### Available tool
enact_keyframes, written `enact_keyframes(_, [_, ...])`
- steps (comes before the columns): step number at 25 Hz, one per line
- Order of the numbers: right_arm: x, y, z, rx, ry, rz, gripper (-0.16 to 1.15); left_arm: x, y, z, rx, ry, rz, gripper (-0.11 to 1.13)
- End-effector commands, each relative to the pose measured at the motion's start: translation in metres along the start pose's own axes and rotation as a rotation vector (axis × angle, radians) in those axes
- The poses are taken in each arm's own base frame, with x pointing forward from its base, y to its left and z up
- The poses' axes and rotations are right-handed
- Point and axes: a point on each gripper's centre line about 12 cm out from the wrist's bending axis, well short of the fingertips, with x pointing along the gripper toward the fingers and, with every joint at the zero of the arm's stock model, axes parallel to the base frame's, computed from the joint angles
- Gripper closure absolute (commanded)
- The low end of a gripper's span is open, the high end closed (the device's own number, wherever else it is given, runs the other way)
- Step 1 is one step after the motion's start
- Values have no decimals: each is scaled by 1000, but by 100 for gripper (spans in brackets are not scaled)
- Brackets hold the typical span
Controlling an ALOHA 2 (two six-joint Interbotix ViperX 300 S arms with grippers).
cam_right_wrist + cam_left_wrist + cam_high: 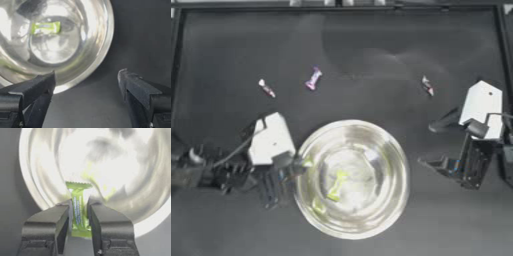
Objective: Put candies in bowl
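With the left end effector [79,214] pinching a yellow-green candy [78,209] over the bowl [391,210] rim, spread the jaws only once it hangs well inside.

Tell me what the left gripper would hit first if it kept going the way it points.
Likely the bowl: the left gripper, shut on a yellow-green candy, points over the near rim into its shiny inside; depth is unclear.

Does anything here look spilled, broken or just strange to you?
Nothing looks spilled or damaged. The bowl sits upright with one yellow-green candy inside. The left gripper holds a second yellow-green candy over the rim. Three candies lie loose on the table beyond the bowl. The right gripper waits open beside the bowl.
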Motion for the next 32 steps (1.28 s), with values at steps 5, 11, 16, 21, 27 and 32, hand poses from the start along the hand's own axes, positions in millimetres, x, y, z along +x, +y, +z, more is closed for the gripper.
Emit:
enact_keyframes(5, [-5, 1, 5, 3, -24, 12, -3, 30, 10, 22, 62, -71, -70, 37])
enact_keyframes(11, [-5, 1, 5, 8, -25, 11, -3, 39, 5, 26, 117, -79, -91, 22])
enact_keyframes(16, [-4, 0, 5, 6, -30, 7, -3, 41, 5, 25, 124, -76, -89, -5])
enact_keyframes(21, [-2, -7, 5, 13, -30, -22, -3, 35, 13, 29, 118, -83, -61, 0])
enact_keyframes(27, [3, -36, 11, 58, -40, -112, -3, 15, 29, 35, 161, -80, 21, 0])
enact_keyframes(32, [-1, -61, 15, 30, -76, -191, -3, -11, 44, 42, 167, -113, 60, 0])
